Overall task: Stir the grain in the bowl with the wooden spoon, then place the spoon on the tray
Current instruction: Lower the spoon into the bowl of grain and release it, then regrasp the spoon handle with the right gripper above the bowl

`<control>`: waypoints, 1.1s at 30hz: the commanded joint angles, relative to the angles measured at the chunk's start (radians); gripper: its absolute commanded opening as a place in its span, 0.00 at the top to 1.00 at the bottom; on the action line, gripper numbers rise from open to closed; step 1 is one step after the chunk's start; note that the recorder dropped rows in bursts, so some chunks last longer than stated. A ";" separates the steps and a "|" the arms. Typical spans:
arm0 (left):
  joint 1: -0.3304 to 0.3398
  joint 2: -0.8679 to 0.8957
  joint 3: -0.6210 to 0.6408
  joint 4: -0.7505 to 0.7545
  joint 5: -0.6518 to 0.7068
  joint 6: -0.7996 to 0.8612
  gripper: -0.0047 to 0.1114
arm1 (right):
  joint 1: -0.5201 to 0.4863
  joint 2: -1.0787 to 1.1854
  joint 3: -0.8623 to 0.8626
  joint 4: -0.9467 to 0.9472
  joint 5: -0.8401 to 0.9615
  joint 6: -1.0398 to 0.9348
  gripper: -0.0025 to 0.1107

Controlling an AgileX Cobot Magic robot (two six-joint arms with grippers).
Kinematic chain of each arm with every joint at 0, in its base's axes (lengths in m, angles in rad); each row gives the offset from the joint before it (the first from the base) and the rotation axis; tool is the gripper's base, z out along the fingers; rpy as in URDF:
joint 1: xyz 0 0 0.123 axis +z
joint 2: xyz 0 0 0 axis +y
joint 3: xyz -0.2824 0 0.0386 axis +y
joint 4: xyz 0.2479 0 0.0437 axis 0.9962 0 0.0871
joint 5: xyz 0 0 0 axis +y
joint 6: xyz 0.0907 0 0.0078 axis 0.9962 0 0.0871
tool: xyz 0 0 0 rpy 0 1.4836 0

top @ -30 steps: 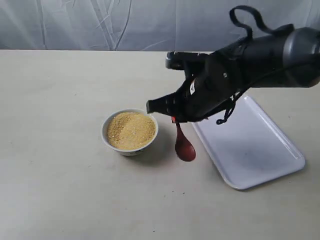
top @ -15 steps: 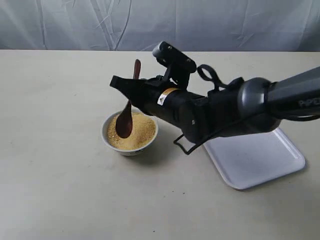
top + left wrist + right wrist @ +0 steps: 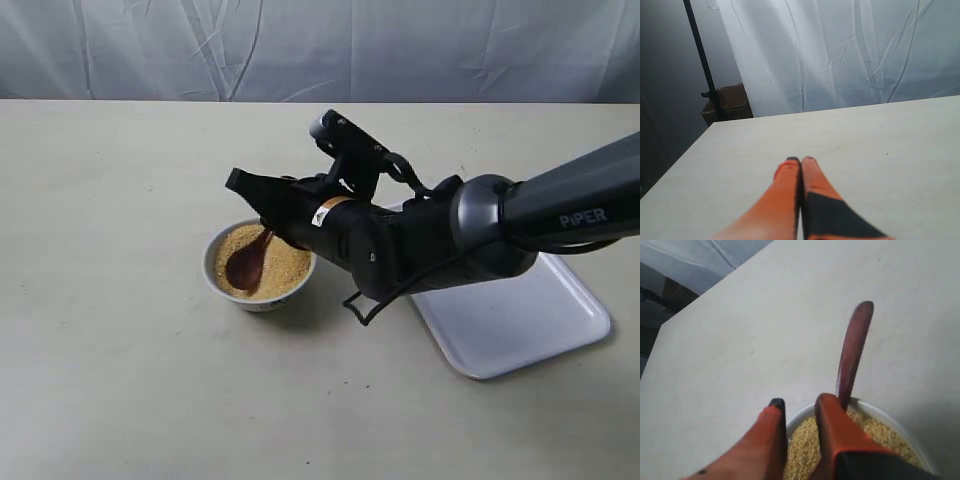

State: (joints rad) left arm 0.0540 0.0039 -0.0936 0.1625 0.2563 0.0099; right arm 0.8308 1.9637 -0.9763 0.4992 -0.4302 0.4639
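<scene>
Exterior oblique — right wrist above bowl

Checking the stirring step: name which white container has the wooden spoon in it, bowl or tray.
The round bowl of grain: the wooden spoon rests with its scoop in it. The flat rectangular tray lies apart to the right.

The dark wooden spoon leans scoop-down in yellow grain filling the white bowl, seemingly against its rim; the white tray lies flat nearby.
</scene>
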 commanded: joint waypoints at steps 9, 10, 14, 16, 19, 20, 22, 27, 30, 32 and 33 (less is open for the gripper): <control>-0.006 -0.004 0.003 -0.001 -0.005 -0.002 0.96 | 0.002 -0.018 0.004 0.009 0.038 -0.011 0.76; -0.006 -0.004 0.003 -0.001 -0.005 -0.002 0.96 | -0.003 -0.031 0.004 0.009 0.052 -0.011 0.76; -0.006 -0.004 0.003 -0.001 -0.005 -0.002 0.96 | -0.045 -0.104 0.002 -0.006 0.167 -0.011 0.76; -0.006 -0.004 0.003 -0.001 -0.005 -0.002 0.96 | -0.086 -0.147 -0.010 -0.047 0.267 -0.017 0.76; -0.006 -0.004 0.003 -0.001 -0.005 -0.002 0.96 | -0.163 -0.182 -0.082 -0.246 0.504 -0.023 0.76; -0.006 -0.004 0.003 -0.001 -0.005 -0.002 0.96 | -0.182 -0.183 -0.118 -0.317 0.599 -0.023 0.76; -0.006 -0.004 0.003 -0.001 -0.005 -0.002 0.96 | -0.204 -0.181 -0.181 -0.406 0.753 -0.023 0.76; -0.006 -0.004 0.003 -0.001 -0.005 -0.002 0.96 | -0.215 -0.137 -0.311 -0.499 0.909 -0.027 0.76; -0.006 -0.004 0.003 -0.001 -0.005 -0.002 0.96 | -0.215 -0.087 -0.375 -0.470 0.945 -0.027 0.76; -0.006 -0.004 0.003 -0.001 -0.005 -0.002 0.96 | -0.215 -0.048 -0.422 -0.458 0.977 -0.027 0.76; -0.006 -0.004 0.003 -0.001 -0.005 -0.002 0.96 | -0.215 -0.026 -0.443 -0.443 0.992 -0.047 0.76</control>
State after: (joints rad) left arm 0.0540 0.0039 -0.0936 0.1625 0.2563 0.0099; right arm 0.6225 1.8923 -1.3648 0.0358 0.5167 0.4430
